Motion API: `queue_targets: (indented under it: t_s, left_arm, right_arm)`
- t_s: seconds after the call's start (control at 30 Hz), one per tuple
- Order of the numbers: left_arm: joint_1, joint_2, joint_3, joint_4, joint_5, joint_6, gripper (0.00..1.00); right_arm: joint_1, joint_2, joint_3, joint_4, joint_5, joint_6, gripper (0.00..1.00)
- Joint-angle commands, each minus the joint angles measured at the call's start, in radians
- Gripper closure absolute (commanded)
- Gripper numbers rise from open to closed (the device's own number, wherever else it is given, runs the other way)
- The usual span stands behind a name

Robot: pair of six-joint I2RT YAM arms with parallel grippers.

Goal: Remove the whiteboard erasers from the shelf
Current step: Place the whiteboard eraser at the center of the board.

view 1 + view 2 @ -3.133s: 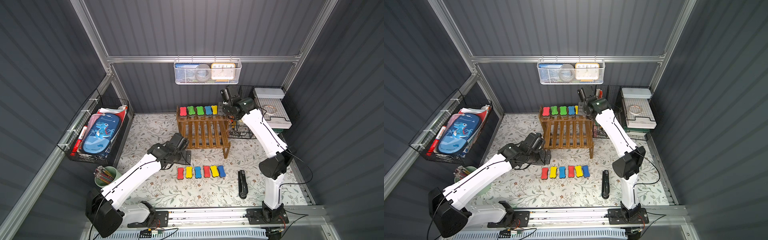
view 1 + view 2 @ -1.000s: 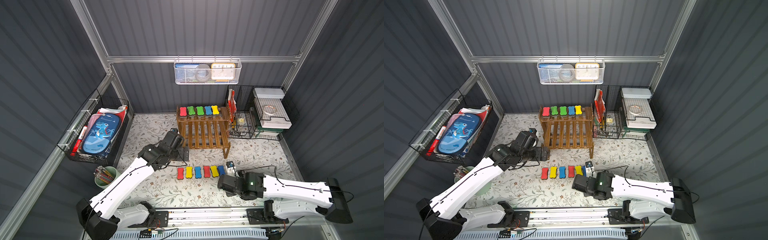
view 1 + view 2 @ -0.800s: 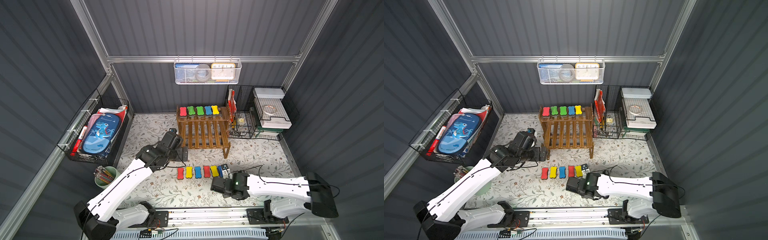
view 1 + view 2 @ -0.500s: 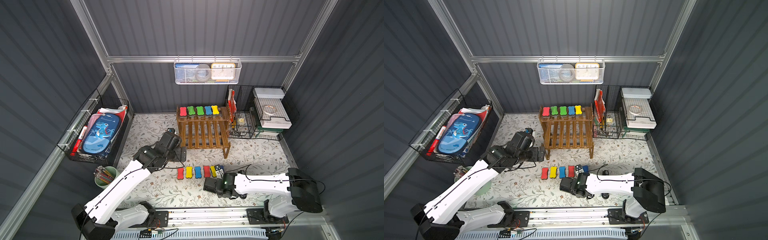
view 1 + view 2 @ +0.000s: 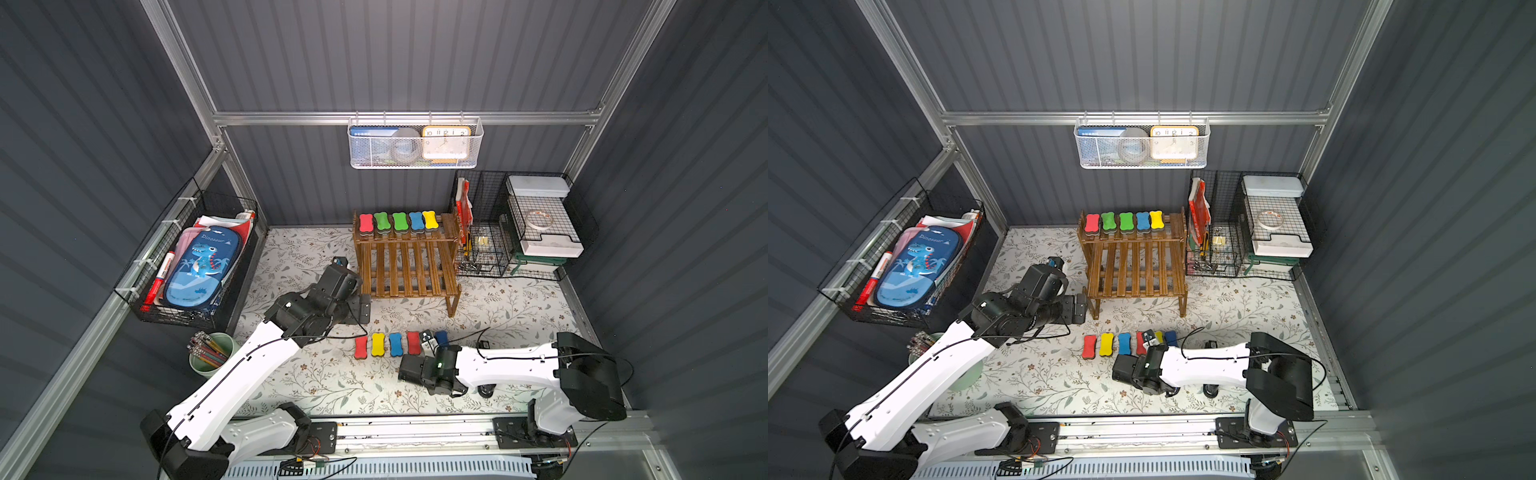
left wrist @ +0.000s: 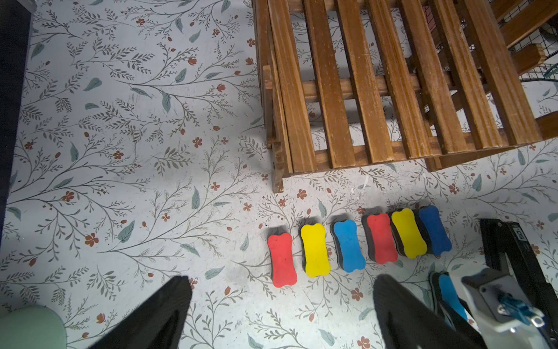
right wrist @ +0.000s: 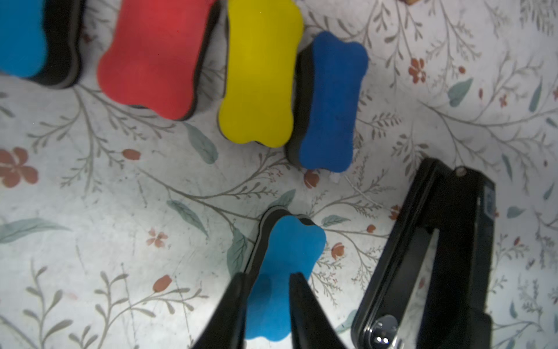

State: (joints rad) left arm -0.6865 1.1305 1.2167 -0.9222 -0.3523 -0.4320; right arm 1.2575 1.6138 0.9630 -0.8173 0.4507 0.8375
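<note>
The right gripper is hanging low over the floral tabletop near its front edge. Its fingers are standing close along both long sides of a light blue eraser, which is lying coloured side up. Whether they are pinching it or standing loose cannot be told. That eraser is sitting just in front of the right end of a row of six erasers, nearest the dark blue eraser. A black stapler is lying just beside it on the right.

The left gripper is hovering with its fingers spread wide and holding nothing, between the row's left end and the front left leg of the wooden shelf. The shelf is standing at the middle of the tabletop's rear edge, and five more erasers are resting in a line on its top tier.
</note>
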Motion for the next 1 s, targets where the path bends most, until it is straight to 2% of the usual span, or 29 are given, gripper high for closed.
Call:
queue_targets:
  t_s: [0.0,0.23,0.37,0.47,0.57,0.7,0.97]
  left_arm:
    - [0.005,-0.023,0.008,-0.032,-0.015,0.018,0.01]
    - [0.005,-0.038,-0.019,-0.028,0.008,0.008,0.01]
    - [0.004,-0.064,-0.084,0.014,0.052,0.001,0.01]
    - [0.004,-0.078,-0.131,0.044,0.092,-0.007,0.01]
    - [0.004,-0.076,-0.157,0.048,0.111,-0.007,0.01]
    - [0.004,-0.071,-0.158,0.042,0.116,-0.005,0.01]
    - [0.005,-0.084,-0.146,0.027,0.109,0.003,0.01]
  right_arm:
    - [-0.001,-0.030,0.030,0.023,0.017,-0.030,0.64]
    - [-0.018,-0.227,0.123,-0.032,0.113,-0.079,0.59]
    - [-0.147,-0.326,0.251,-0.026,0.040,-0.185,0.56]
    - [-0.261,-0.334,0.377,-0.017,-0.038,-0.269,0.56]
    - [-0.351,-0.283,0.543,-0.034,-0.061,-0.345,0.56]
    - [-0.460,-0.141,0.790,-0.069,-0.123,-0.416,0.54]
    - [-0.615,0.190,1.192,-0.146,-0.192,-0.455,0.49]
